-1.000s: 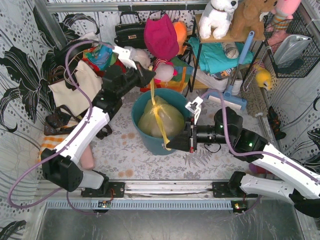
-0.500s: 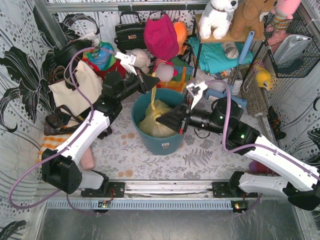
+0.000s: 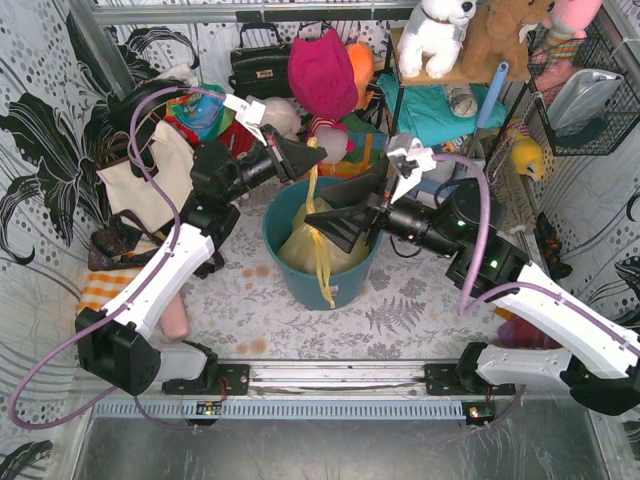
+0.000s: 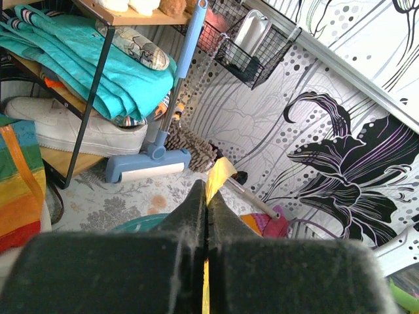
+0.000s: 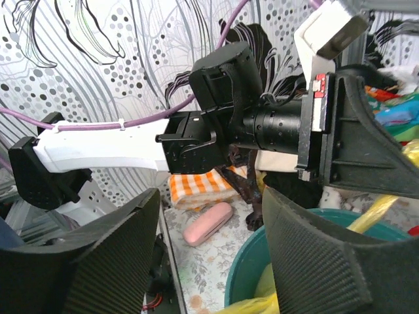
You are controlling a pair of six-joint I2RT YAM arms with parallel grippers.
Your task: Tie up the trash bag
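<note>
- Over the teal bin (image 3: pixel 290 280), the left gripper (image 3: pixel 312 162) pinches one yellow tail (image 3: pixel 312 195) of the trash bag (image 3: pixel 320 245) and holds it taut and upright. The left wrist view shows the jaws closed flat on that tail, its tip poking out beyond them.
- The bag sits inside the bin, its neck gathered beneath the raised tail, pale waste showing through the film.
- A second tail (image 3: pixel 326 285) hangs loose over the bin's near rim and down its outer wall.
- The right gripper (image 3: pixel 322 228) hovers just beside the raised tail, above the bag, jaws spread wide and empty. In the right wrist view, the left gripper shows above and behind its right-hand finger.
- Judged from this, the step in hand is crossing the two tails for a knot. The right gripper would do well to close on the second tail low, near the neck, not out at its end.
- Tension on the raised tail wants to be steady but gentle. Thin film can stretch or tear, and a hard pull could lift the bag out of the bin.
</note>
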